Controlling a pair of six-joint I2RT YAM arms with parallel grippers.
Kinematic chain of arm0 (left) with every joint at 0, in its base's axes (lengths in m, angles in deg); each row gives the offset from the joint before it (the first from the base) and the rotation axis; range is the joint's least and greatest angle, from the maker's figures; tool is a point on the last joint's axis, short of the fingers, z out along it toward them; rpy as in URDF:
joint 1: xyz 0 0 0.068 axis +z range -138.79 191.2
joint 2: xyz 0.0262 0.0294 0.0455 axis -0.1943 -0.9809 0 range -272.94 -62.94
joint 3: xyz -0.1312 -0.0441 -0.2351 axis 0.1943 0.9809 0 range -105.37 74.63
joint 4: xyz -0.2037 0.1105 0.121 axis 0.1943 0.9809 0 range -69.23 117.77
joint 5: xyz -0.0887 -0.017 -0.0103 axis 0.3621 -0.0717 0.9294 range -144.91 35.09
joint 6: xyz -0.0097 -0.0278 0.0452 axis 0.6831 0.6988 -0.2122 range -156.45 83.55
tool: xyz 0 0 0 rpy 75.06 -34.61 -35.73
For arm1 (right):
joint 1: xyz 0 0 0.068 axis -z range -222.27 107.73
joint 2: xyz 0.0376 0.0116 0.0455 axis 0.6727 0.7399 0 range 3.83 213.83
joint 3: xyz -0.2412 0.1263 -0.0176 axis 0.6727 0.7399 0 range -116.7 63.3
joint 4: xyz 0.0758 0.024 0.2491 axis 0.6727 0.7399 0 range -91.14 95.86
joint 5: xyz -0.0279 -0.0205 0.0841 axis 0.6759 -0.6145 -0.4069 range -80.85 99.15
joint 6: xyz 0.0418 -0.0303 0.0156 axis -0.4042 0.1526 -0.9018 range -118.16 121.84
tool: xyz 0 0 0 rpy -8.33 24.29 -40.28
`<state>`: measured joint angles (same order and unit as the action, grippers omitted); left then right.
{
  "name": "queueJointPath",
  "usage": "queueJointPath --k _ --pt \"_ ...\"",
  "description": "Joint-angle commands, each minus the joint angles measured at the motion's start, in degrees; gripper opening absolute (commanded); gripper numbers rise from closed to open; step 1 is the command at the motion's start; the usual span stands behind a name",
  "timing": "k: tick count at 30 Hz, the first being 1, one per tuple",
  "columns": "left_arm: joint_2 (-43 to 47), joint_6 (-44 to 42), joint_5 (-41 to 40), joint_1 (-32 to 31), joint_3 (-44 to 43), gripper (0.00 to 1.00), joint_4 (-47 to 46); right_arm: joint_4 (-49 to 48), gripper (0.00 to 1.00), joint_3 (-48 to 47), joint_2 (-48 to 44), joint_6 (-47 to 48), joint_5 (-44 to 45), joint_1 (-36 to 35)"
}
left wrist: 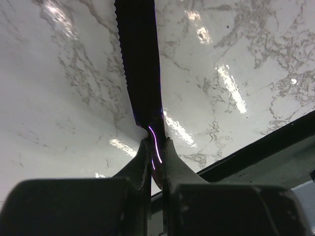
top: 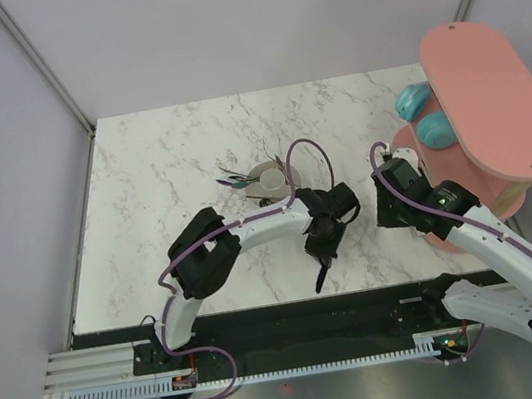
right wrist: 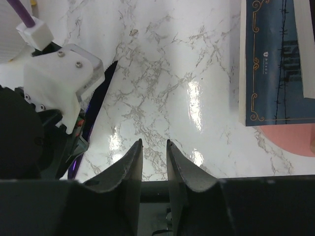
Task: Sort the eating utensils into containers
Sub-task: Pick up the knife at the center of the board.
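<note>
Where the marble table (top: 161,176) carries the white round holder (top: 267,181) near its centre, the pink oval board (top: 494,103) stands to the holder's right. L gripper (left wrist: 156,147), on the near side of the holder: jaws closed tight on a dark serrated knife (left wrist: 140,59), blade pointing away from the wrist. R gripper (right wrist: 154,147), right of the holder: narrow gap btw fingers, nothing held. Slim utensils (top: 236,177) stick out of the holder's left side.

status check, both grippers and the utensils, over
Left gripper shut on dark serrated plastic knife, near front edge of marble table. Right gripper slightly open, empty. White round plastic holder holds several utensils.
</note>
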<state>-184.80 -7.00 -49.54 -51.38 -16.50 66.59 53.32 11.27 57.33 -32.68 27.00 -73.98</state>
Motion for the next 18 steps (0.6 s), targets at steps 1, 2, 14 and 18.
queueJointPath --k 1,2,14,18 --pt "0.4 -4.75 -6.69 3.7 1.13 0.02 -3.2 -0.23 0.33 0.26 1.43 -0.81 0.35 0.24" --pt "0.57 -4.84 -6.42 4.4 1.13 0.02 -3.28 -0.32 0.33 0.35 2.22 -0.81 0.26 0.15" --pt "4.35 -7.39 -3.35 7.39 2.36 0.02 -5.22 -3.74 0.31 3.78 8.02 -0.02 -6.15 0.15" --pt "4.97 -8.53 -0.72 7.48 2.19 0.02 -5.66 -5.67 0.31 5.62 10.31 0.07 -8.88 0.15"
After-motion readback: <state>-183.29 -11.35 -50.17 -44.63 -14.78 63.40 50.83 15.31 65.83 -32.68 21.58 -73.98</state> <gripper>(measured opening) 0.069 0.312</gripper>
